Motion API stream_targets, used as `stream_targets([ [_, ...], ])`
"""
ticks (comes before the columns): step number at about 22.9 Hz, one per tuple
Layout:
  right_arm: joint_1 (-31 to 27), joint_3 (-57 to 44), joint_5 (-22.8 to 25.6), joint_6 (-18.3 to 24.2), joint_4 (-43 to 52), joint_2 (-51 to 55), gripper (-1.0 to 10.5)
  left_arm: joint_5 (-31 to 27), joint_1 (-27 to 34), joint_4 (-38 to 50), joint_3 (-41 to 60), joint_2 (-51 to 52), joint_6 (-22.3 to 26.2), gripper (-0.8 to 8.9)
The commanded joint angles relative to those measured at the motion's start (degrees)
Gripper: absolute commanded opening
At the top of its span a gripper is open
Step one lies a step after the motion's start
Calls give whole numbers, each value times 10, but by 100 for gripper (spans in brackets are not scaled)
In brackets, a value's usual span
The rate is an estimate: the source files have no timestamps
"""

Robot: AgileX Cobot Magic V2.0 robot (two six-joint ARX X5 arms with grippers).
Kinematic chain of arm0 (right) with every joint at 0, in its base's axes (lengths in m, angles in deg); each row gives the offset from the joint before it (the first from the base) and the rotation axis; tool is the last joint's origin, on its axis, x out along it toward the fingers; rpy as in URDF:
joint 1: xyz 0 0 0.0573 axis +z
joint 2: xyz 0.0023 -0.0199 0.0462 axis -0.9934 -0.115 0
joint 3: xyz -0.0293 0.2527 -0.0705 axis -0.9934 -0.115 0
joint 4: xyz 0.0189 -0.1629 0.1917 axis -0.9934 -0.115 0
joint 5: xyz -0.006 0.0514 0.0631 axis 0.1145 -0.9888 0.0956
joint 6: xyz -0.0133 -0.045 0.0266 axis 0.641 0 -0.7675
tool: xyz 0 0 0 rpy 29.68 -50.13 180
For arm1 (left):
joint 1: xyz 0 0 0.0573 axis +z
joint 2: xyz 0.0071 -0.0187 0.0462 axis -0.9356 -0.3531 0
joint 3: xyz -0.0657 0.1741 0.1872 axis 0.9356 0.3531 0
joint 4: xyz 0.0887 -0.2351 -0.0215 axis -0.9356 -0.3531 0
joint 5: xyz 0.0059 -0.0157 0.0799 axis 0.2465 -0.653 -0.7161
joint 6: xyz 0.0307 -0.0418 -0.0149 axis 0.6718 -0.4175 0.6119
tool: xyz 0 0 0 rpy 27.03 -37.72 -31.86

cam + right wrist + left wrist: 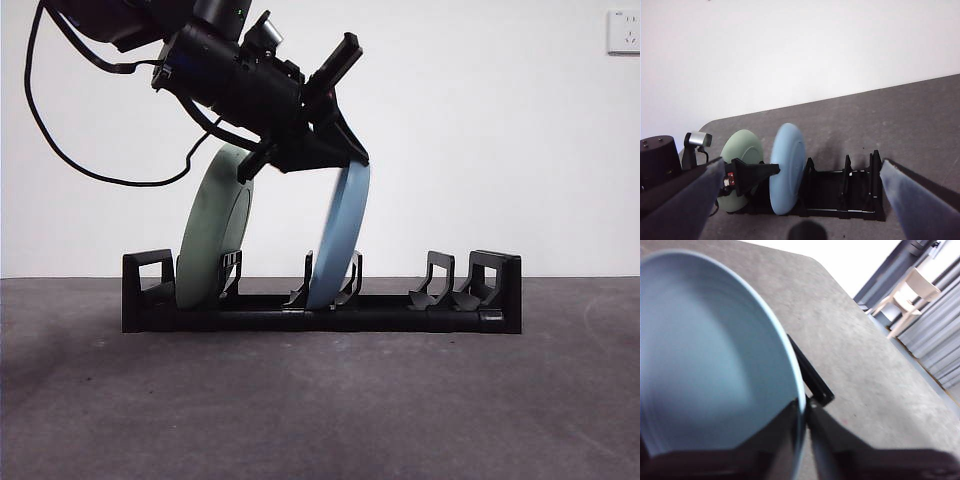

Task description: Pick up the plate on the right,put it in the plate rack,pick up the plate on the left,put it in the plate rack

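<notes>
The long black plate rack point(400, 315) lies across the table. A pale green plate point(212, 240) stands on edge in its left slot. In a middle slot a light blue plate point(340, 230) stands on edge, leaning slightly. My left gripper point(350, 160) reaches down from the upper left and is shut on the blue plate's top rim. In the left wrist view the blue plate point(710, 355) fills the left half of the frame, with my left gripper point(802, 405) straddling its rim above the rack point(812, 377). My right gripper point(800, 167) hangs open, well back from the rack point(840, 190), the blue plate point(787, 165) and the green plate point(740, 150).
The rack's right-hand slots point(445, 285) hold nothing. A black cable point(60, 150) loops down from the left arm. A wall socket point(622, 32) sits at the upper right, and a pale chair point(910, 290) stands beyond the table's edge.
</notes>
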Motion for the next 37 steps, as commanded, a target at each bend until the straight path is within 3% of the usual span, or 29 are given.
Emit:
stream_targets([
  [1,0,1,2,5,5,-3,562,-3,1,4,2,0,13,298],
  [8,0,1,1,5,5,-14,562,21,-2,7,2,6,18,316],
  [13,0,1,0,5,5,-23,550,54,-18,-1,2,55,69,306],
  [14,0,1,-3,5,5,-25,517,57,-21,-5,2,69,82,282],
  [18,1,1,-3,30,-2,-38,233,57,-30,-53,2,149,161,-23],
  [19,1,1,-3,37,-6,-40,153,54,-31,-69,2,169,180,-7],
  [22,1,1,-2,56,-19,-49,-21,-21,-31,-152,2,241,249,-8],
  [25,1,1,0,78,-36,-58,-16,-153,-31,-252,2,313,327,-8],
  [28,1,1,8,115,-50,-63,-16,-258,-29,-336,2,375,346,-8],
  [32,1,-9,67,127,-51,-57,-16,-273,7,-405,8,447,346,-8],
  [37,1,-72,77,124,-14,-11,-16,-270,79,-412,93,553,328,-8],
])
